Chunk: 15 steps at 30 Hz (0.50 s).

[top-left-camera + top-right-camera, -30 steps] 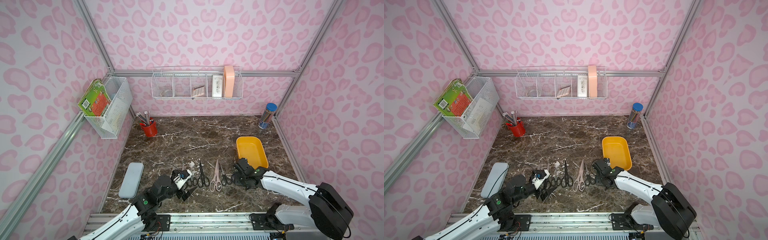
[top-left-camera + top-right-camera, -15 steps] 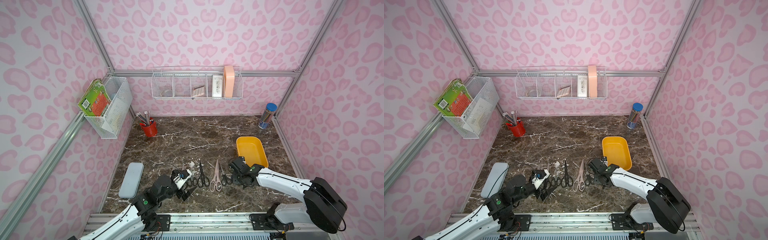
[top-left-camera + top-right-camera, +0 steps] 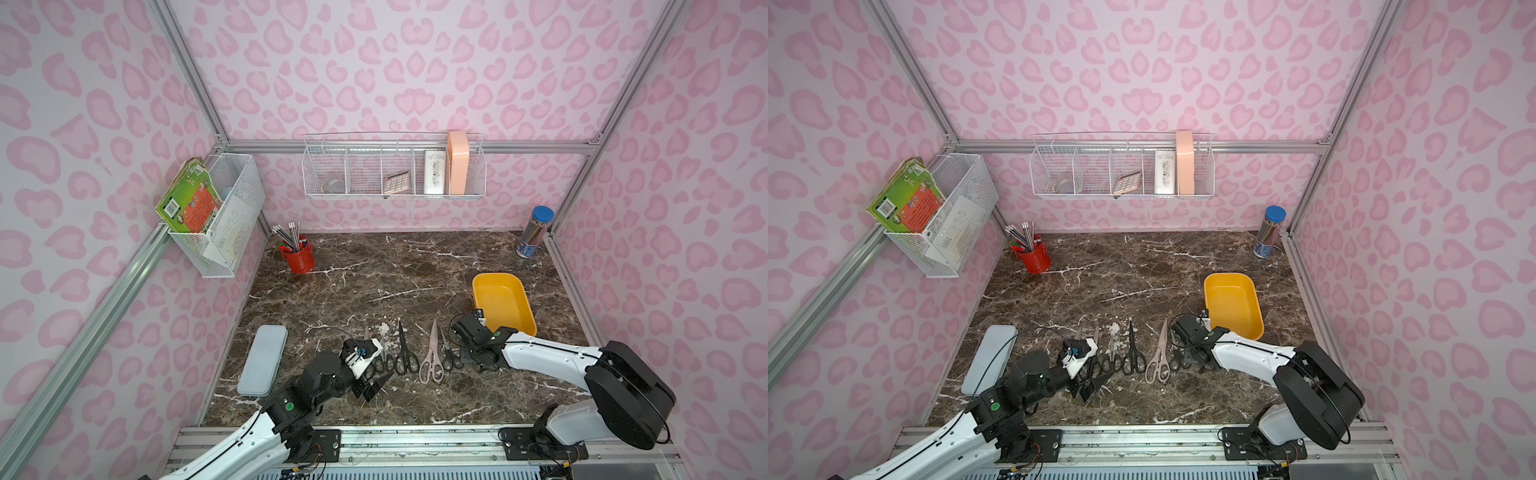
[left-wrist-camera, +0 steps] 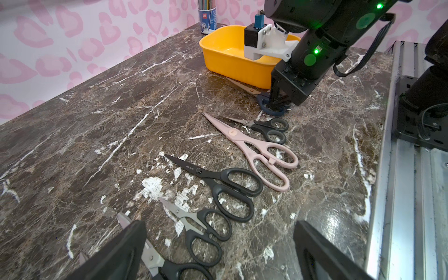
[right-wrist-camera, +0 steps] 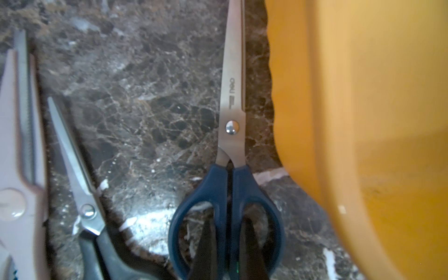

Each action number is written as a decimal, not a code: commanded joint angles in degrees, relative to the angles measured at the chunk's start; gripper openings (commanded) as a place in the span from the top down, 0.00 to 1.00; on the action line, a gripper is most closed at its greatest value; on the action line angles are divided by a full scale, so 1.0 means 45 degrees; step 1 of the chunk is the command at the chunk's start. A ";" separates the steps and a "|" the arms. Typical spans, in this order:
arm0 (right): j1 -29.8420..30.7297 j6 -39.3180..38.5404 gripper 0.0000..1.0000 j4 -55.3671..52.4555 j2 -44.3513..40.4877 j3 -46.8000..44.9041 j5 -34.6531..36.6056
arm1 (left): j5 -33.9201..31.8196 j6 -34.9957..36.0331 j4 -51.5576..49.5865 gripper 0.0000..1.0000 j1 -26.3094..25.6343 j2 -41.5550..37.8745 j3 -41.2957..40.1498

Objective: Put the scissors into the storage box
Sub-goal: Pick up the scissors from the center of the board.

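Gripping entry, right hand point(image 5: 228, 219): fingers point(image 5: 204, 252) pass through both handle loops of the dark blue scissors point(image 5: 231, 126) and are closed on the bars between them.
Location: the pair lies flat on the counter point(image 3: 374, 270), blades shut and pointing toward the far edge, just beside the storage box point(image 4: 232, 65), near the counter's right edge.
Box contents: none visible.
Left hand point(image 3: 374, 382): jaws wide, nothing held, hovering over the black pairs at the near edge.
Neighbours: small black pair point(image 4: 269, 128) and pale pink pair point(image 4: 257, 150), close by toward the left edge.
Handling, as judged: the hold is at the handle end, so the blades will likely droop. Raise straight up until the tips clear the flared rim, then cross it. Align the blades with the box's long side and lower close to its floor before opening. Avoid sweeping toward the small black pair.
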 commanded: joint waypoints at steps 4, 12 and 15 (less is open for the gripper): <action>0.0398 -0.1365 1.00 -0.0597 -0.0090 0.1226 -0.0508 | -0.0293 -0.0127 -0.0135 0.01 0.0001 -0.0304 -0.0089; -0.1725 -0.3694 1.00 -0.0355 -0.1836 0.3354 -0.1913 | -0.0498 -0.0208 -0.0201 0.01 -0.0002 -0.0611 -0.0140; -0.3281 -0.4292 1.00 -0.0874 -0.2410 0.3283 -0.1263 | -0.0537 -0.0214 -0.0203 0.01 -0.0002 -0.0616 -0.0149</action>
